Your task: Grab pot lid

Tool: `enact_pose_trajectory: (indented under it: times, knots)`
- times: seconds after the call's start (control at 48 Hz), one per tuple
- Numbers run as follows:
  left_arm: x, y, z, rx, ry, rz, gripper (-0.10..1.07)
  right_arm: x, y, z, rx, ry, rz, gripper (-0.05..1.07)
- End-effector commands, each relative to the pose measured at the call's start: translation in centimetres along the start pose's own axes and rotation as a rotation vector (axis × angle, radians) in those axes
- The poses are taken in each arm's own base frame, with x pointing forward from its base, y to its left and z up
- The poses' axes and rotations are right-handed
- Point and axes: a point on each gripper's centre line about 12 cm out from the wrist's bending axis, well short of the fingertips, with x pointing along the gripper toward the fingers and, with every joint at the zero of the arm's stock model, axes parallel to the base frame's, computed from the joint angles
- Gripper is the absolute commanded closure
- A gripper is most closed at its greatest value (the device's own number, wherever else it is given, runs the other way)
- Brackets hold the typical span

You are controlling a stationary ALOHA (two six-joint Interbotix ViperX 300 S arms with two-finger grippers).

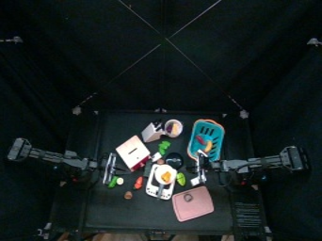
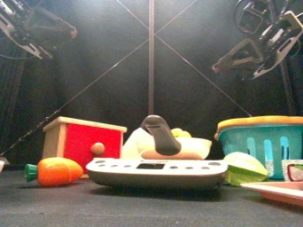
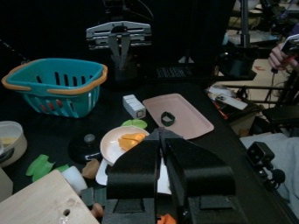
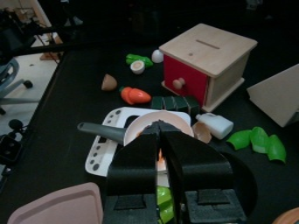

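Near the front edge sits a white toy stove with a black-handled pan lying across it, and the white pan [image 3: 114, 150] holds orange food, just beyond the tips of the left gripper [image 3: 163, 138], whose jaws are pressed together on nothing. The pink tray with a small dark ring on it lies flat on the table a little further out from that gripper, close beside the right gripper [image 4: 160, 137], also closed and empty. Past the tray, the teal basket [image 3: 52, 74] holds something pale I cannot make out.
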Motion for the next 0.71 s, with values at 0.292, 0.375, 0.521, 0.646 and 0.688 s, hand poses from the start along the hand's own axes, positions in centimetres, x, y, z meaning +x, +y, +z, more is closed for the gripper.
enact_pose_trajectory:
  times: [0.292, 0.375, 0.521, 0.646, 0.688]
  knots:
    - [1.7, -0.2, -0.4, -0.002, 0.022, -0.007, 0.25, 2.5, 0.8, 0.7, -0.005, 0.025, 0.023, 0.66]
    - [1.7, -0.2, -0.4, -0.002, 0.02, -0.007, 0.25, 2.9, 0.9, 1.0, -0.005, 0.023, 0.023, 0.55]
    - [1.7, -0.2, -0.5, -0.002, 0.023, -0.007, 0.24, 3.6, 0.9, 1.4, -0.001, 0.023, 0.022, 0.33]
    - [1.7, -0.1, -0.5, -0.002, 0.022, -0.004, 0.24, 4.6, 0.8, 1.5, 0.029, 0.034, 0.01, 0.14]
    - [1.7, 0.0, -0.4, -0.004, 0.02, 0.0, 0.24, 4.9, 0.8, 1.6, 0.04, 0.042, 0.007, 0.09]
